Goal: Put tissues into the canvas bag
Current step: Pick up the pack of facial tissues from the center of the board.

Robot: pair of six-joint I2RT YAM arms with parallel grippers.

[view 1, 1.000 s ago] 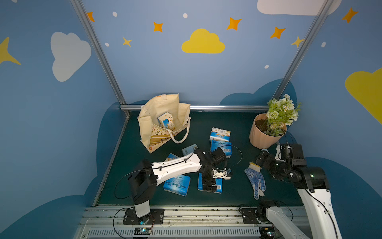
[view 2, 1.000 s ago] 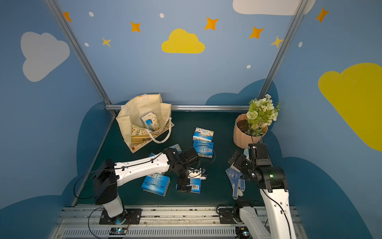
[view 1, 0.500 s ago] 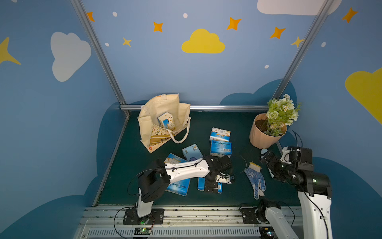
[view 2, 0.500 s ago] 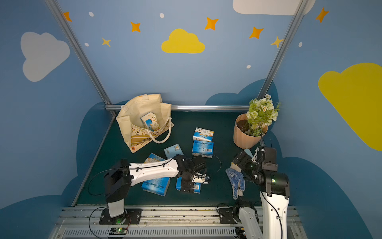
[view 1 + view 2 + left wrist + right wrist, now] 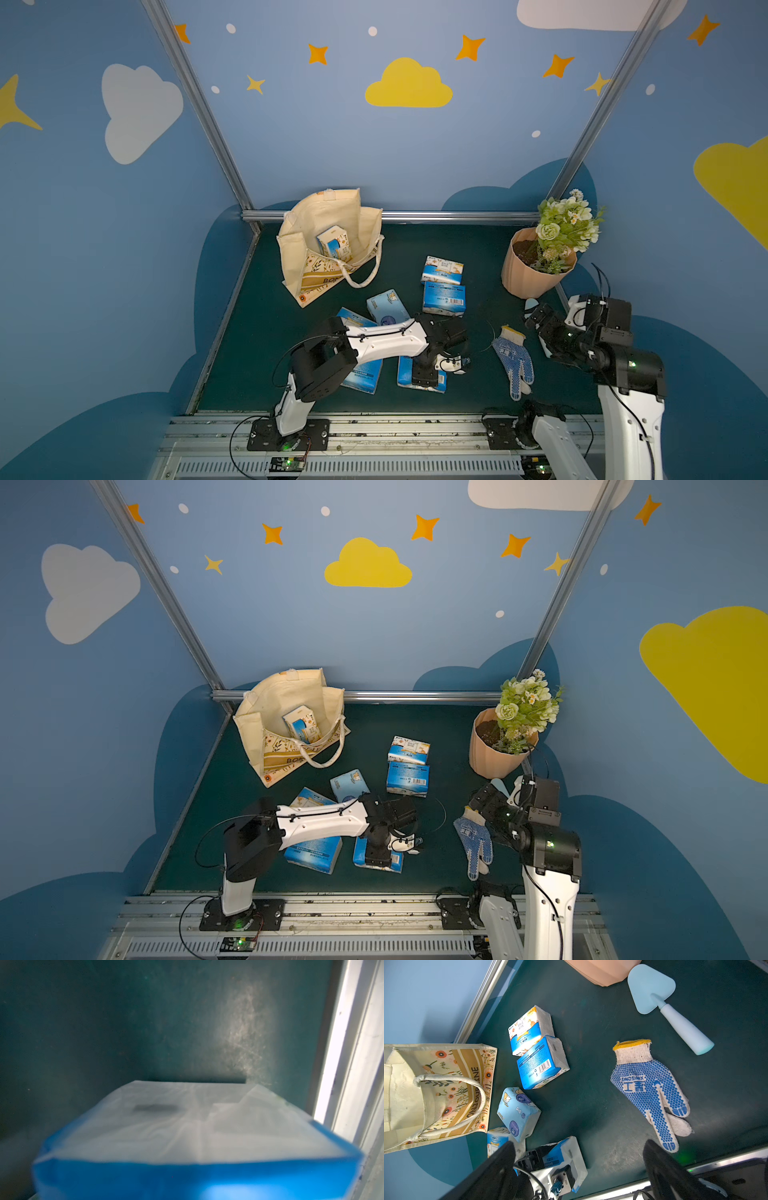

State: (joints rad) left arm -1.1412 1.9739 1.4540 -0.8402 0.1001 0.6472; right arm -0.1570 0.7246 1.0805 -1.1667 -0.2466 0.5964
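The cream canvas bag (image 5: 316, 216) stands open at the back left with one tissue pack (image 5: 333, 248) inside. Several blue and white tissue packs lie on the green mat: two side by side (image 5: 442, 270) (image 5: 444, 299), a pale blue one (image 5: 386, 305), and one under my left arm (image 5: 365, 374). My left gripper (image 5: 424, 374) is pressed down on the front pack (image 5: 403, 372). That pack (image 5: 187, 1126) fills the left wrist view and hides the fingers. My right gripper (image 5: 579, 1153) hangs open and empty at the right, above the mat.
A blue-dotted work glove (image 5: 513, 361) lies between the arms. A peach flower pot (image 5: 536, 274) stands at the back right, with a pale blue trowel (image 5: 664, 1005) beside it. The metal front rail (image 5: 374, 428) and the blue walls bound the mat.
My left gripper has moved down onto the front pack. My right arm has barely moved.
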